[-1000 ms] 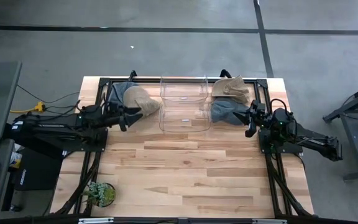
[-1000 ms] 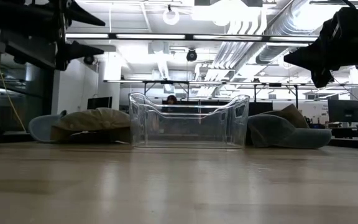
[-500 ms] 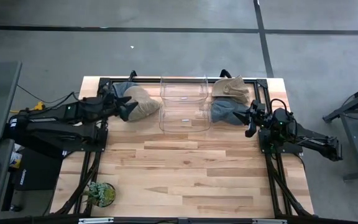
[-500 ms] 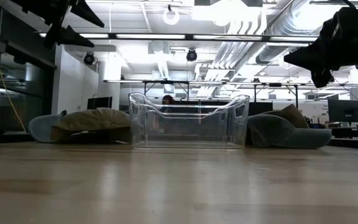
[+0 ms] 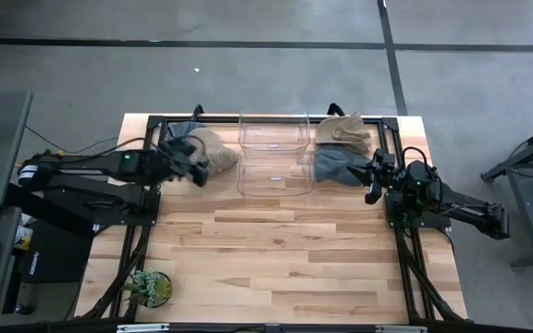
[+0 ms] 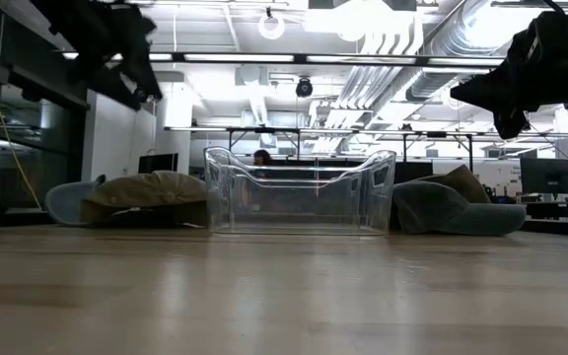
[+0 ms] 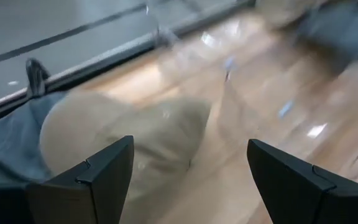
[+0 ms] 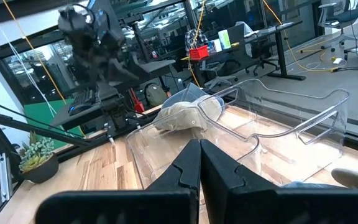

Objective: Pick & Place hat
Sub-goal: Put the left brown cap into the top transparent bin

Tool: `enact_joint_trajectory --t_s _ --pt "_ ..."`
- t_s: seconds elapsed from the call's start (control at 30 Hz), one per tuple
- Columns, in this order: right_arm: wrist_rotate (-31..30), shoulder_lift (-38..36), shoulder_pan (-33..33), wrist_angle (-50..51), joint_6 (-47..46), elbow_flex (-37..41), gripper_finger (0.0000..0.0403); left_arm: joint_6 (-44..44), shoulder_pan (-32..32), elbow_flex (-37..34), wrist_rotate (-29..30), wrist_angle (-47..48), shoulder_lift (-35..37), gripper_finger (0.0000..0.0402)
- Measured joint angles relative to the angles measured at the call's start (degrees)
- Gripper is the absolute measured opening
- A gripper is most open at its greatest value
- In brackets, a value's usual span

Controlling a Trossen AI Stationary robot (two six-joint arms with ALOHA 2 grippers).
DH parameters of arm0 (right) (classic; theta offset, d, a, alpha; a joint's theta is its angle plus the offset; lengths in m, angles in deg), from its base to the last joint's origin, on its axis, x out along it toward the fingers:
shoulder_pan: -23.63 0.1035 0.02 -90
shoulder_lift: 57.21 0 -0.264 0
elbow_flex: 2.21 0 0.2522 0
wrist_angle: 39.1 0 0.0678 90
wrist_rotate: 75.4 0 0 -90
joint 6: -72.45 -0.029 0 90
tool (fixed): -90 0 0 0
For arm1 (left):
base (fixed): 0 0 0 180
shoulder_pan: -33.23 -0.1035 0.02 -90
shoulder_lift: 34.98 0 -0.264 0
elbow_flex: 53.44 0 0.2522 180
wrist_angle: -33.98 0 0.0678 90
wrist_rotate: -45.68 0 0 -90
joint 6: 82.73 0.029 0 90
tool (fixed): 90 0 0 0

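Note:
On the table's left far side a tan hat [image 5: 213,148] [image 6: 151,185] lies partly on a grey hat [image 5: 179,136]. My left gripper [image 5: 196,170] [image 6: 141,84] hovers above the tan hat's near side, open and tipped downward. In the left wrist view its fingers [image 7: 189,143] frame the tan hat [image 7: 123,130], with the grey hat [image 7: 5,140] beside it. On the right a second tan hat [image 5: 343,129] and a grey hat [image 5: 336,166] lie on the table. My right gripper [image 5: 371,176] [image 8: 199,149] waits shut, raised beside that grey hat.
Two clear plastic bins [image 5: 273,134] [image 5: 273,176] stand between the hat pairs at the table's far middle; they show in the low view as a clear tub [image 6: 299,192]. Black frame rails run along the far and side edges. A small plant [image 5: 149,287] stands at the near left corner.
My left arm has swung toward the table's far edge and over the left tan hat, and its gripper has tipped from level to pointing downward. The hats and bins have stayed where they were.

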Motion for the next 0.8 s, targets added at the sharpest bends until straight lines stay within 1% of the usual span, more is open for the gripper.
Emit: enact_joint_trajectory --t_s 0.17,0.37,0.43,0.6,0.7,0.8 --pt "0.0 0.0 0.0 0.0 0.0 0.0 0.0001 -0.4 4.3 0.0 1.1 2.1 -7.8 0.0291" --pt "0.0 0.0 0.0 0.0 0.0 0.0 0.0001 1.5 8.0 0.0 8.7 5.4 -15.1 0.0291" --pt "0.0 0.0 0.0 0.0 0.1 0.0 0.0001 1.5 8.7 0.3 9.7 8.2 -17.9 0.0291" --pt "0.0 0.0 0.0 0.0 0.0 0.0 0.0001 -2.9 10.6 3.7 9.7 14.7 -26.2 0.0291" --pt "0.0 0.0 0.0 0.0 0.0 0.0 0.0001 -6.7 11.9 6.4 9.5 16.3 -30.1 0.0291" --pt "0.0 0.0 0.0 0.0 0.1 0.0 0.0001 -9.4 12.7 9.1 5.6 17.2 -33.8 0.0291"
